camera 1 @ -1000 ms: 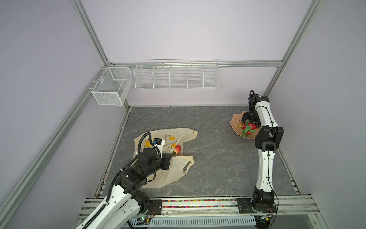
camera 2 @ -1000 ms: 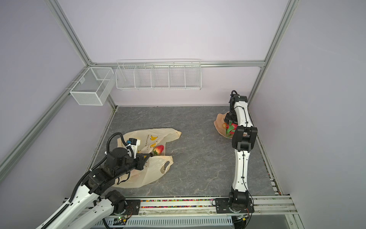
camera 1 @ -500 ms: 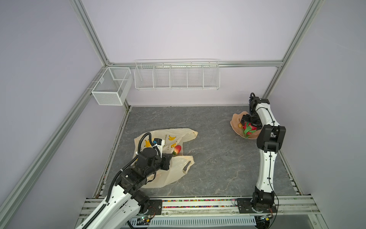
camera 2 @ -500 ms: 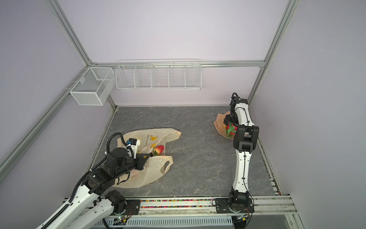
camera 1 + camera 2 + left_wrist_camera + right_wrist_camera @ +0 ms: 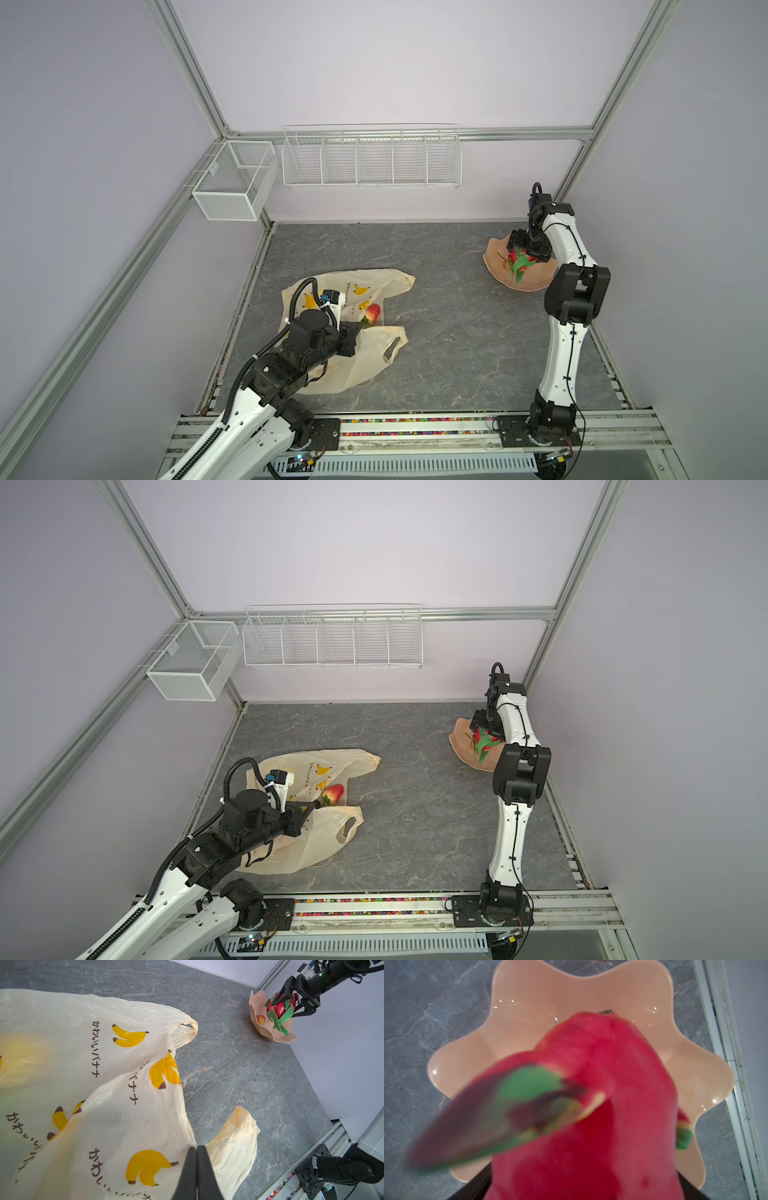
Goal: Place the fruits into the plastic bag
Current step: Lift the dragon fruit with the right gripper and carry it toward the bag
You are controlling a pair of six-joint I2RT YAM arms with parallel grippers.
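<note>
Item: thin cream-yellow plastic bag printed with bananas [image 5: 376,277], lying on the grey marbled table [image 5: 457,332], near left. We record the left gripper [image 5: 197,1148] with fingers pressed together, pinching the bag's edge.

Item: red toy strawberry [image 5: 373,312], at the bag's mouth.

Item: big red dragon fruit with green scales [image 5: 591,1064], over the peach scalloped bowl [image 5: 529,1001], far right. The right gripper [image 5: 283,1009] has its fingers spread wide, clasping the fruit's sides.

Item: small orange-red fruit [image 5: 260,1019], inside that bowl.
</note>
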